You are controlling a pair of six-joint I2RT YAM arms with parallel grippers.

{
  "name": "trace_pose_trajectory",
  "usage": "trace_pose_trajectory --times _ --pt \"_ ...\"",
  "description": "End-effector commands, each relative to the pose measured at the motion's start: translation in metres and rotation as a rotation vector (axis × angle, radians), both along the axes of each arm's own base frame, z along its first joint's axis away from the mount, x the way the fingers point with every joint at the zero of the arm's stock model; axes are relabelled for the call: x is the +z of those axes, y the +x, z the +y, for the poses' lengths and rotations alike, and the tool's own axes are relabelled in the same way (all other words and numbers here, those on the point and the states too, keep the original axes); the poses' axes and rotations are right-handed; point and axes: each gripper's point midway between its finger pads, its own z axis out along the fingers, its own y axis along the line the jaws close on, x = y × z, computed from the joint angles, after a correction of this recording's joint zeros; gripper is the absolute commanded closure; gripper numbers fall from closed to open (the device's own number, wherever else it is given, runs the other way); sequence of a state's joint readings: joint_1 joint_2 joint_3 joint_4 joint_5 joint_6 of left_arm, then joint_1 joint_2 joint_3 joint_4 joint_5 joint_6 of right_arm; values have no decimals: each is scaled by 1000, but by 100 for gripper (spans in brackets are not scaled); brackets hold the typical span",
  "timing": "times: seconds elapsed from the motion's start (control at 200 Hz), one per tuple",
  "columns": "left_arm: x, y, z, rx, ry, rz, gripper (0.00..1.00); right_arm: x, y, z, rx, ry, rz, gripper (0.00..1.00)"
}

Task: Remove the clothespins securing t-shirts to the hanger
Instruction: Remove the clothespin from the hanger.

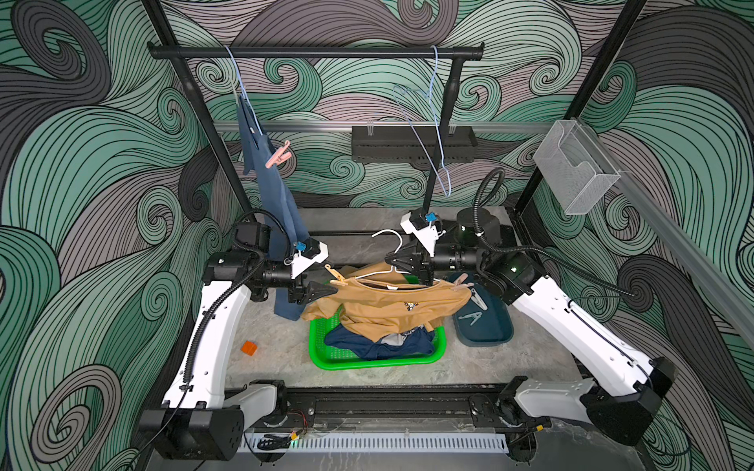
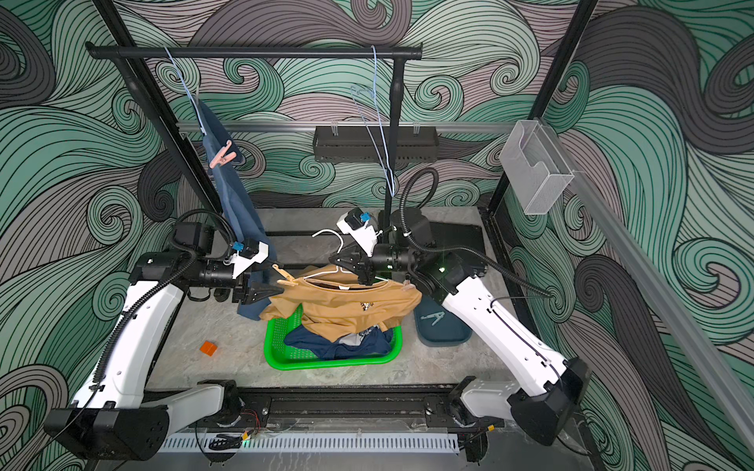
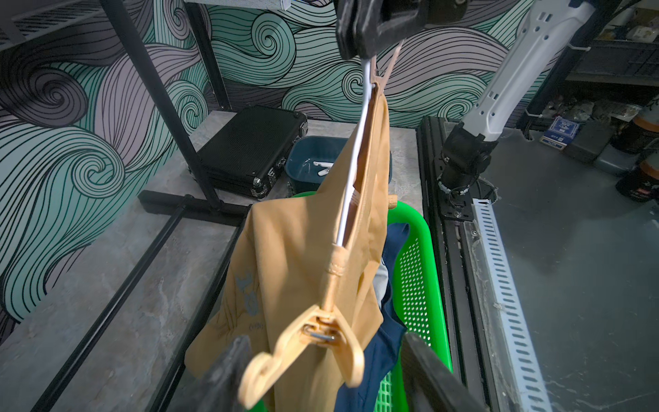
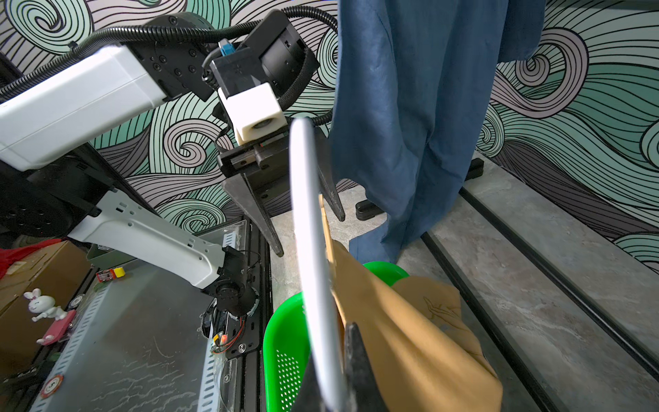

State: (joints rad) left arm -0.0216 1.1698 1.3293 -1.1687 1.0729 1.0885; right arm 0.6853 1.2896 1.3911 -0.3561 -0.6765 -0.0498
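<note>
In both top views we see the right gripper (image 1: 392,263) clenched on a white hanger (image 1: 389,237) carrying a mustard shirt (image 1: 383,310) over a green basket (image 1: 326,361). From the left wrist we see the left gripper (image 3: 324,339) spread around a tan clothespin (image 3: 322,326) on the shirt's shoulder. From the right wrist we see the hanger pinched between closed fingers (image 4: 356,360).

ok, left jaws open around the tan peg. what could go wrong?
Left gripper may close off-centre on the tan plastic clothespin, twisting it instead of opening it.
Right gripper alone pinches the white hanger; a tug could swing or slip it.
Mustard-tan shirt overhangs the green plastic basket; freed, it may land outside.
</note>
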Motion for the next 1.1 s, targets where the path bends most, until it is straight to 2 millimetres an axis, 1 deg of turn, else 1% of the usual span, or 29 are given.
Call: trace_pose_trajectory --times 0.0,0.145,0.19,0.26,0.315,0.445,0.62,0.796,0.806,0.841,1.096 --pt "4 -8 -4 -28 -26 20 38 20 -6 -1 23 40 -43 100" --pt "3 -7 -5 -32 -29 22 46 19 -6 -1 26 37 -38 100" --pt "3 -7 -5 -32 -29 21 52 19 -6 -1 25 35 -37 100" --pt "2 -7 -5 -30 -27 24 57 19 -6 -1 25 35 -39 100" --pt "3 -7 -5 -29 -26 22 64 19 -6 -1 26 33 -39 100" --pt "4 -5 -5 -21 -26 16 73 18 -6 -2 24 31 -41 100" --pt "4 -4 -4 -10 -16 13 76 18 -6 -2 25 30 -42 100" --pt "3 1 -1 15 14 -7 80 18 -6 -2 24 28 -53 100" --pt "3 2 0 17 18 -11 80 14 -7 -3 25 16 -39 100" --pt "3 3 1 24 27 -18 81 12 -8 -4 24 8 -35 100" --pt "14 7 4 55 41 -72 82 4 -7 -5 18 -11 -29 100"
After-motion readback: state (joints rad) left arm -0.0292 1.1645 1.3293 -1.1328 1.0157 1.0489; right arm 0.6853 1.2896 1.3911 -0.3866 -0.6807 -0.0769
